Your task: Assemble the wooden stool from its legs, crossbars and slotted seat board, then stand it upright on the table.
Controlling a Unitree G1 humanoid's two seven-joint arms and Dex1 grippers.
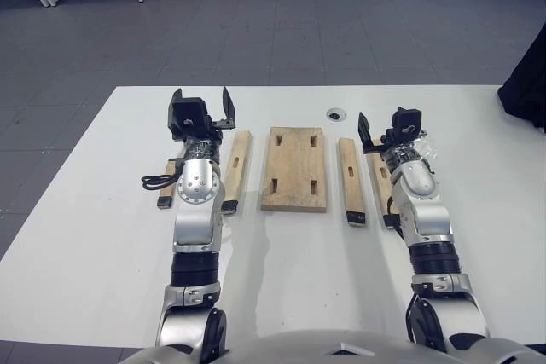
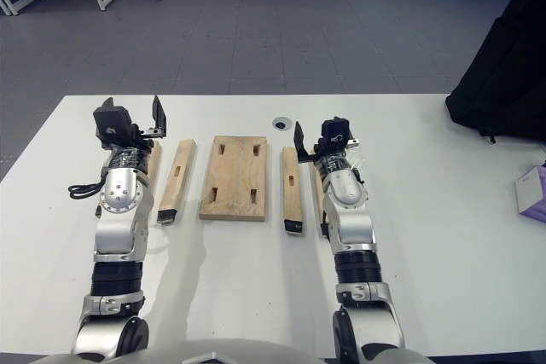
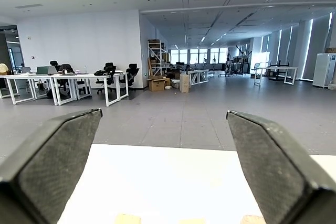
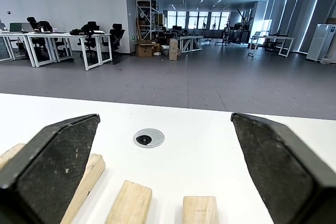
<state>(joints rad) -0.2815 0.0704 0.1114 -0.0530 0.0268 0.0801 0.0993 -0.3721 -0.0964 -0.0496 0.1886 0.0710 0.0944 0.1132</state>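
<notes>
Looking down on the white table [image 1: 77, 236], and every part lies loose. Dead centre sits the flat rectangular pale-wood seat board [image 1: 294, 168], lying flat with its four dark slots facing up. Just to its left, apart from it, lies a long pale wooden bar [image 1: 236, 170] with a slot in its face and a black cap on its near end. Farther left, a second wooden bar [image 1: 168, 187] pokes out from under the left forearm, with a black cable [image 1: 156, 182] curled beside it. Right of the board it's the mirror picture: a slotted wooden bar [image 1: 351, 181] with a black near tip, then an outer wooden bar [image 1: 379, 178] partly covered by the right arm (whether these four are legs or crossbars, I can't tell from here). Now the left gripper [image 1: 202, 104]: it hangs over the far end of that half-hidden bar, its two black fingers spread wide, gripping nothing. Over to the right gripper [image 4: 165, 129]: released too, fingers splayed well apart with nothing between them, poised over the far ends of the right-hand bars. Beyond those ends a small round grey port [image 4: 148, 138] is set into the tabletop, toward the far edge, between the board and the right gripper.
</notes>
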